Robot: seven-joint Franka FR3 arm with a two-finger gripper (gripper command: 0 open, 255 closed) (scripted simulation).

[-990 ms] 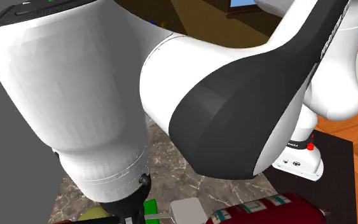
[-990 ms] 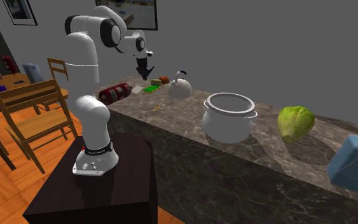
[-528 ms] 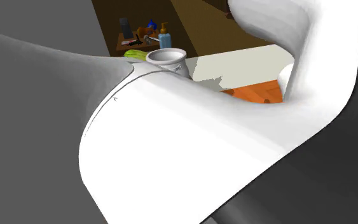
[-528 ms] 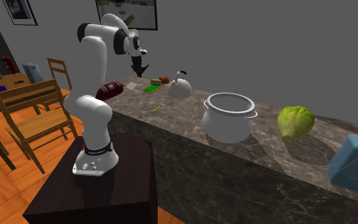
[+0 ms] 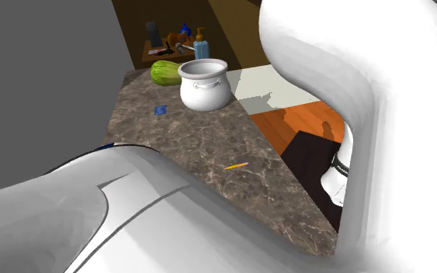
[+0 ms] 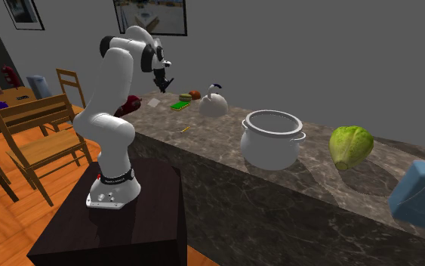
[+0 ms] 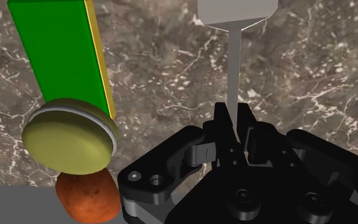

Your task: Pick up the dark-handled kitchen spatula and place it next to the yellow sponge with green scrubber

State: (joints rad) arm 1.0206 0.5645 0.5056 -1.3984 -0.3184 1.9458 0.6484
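My gripper point(image 7: 235, 129) is shut on the thin grey shaft of the spatula point(image 7: 234, 57). Its pale flat blade point(image 7: 236, 11) points away from the fingers over the marble counter. The handle is hidden inside the gripper. The sponge point(image 7: 60, 54), green on top with a yellow side, lies on the counter off to one side of the spatula. In the second exterior view the gripper point(image 6: 160, 81) hangs above the counter's far end, and the sponge point(image 6: 179, 105) lies a little to its right.
A yellowish round thing point(image 7: 69, 141) and a red-brown one point(image 7: 88, 194) sit by the sponge. A dark red cylinder point(image 6: 130, 105), a white kettle point(image 6: 213, 103), a white pot point(image 6: 272, 139), a green cabbage point(image 6: 350, 145) and a blue object point(image 6: 422, 193) stand along the counter. Wooden chairs point(image 6: 37, 128) stand beside the stand.
The arm has folded in over its stand. The gripper has shifted slightly toward the second exterior view's left, still clasping the spatula. In the shoulder view the counter now shows.
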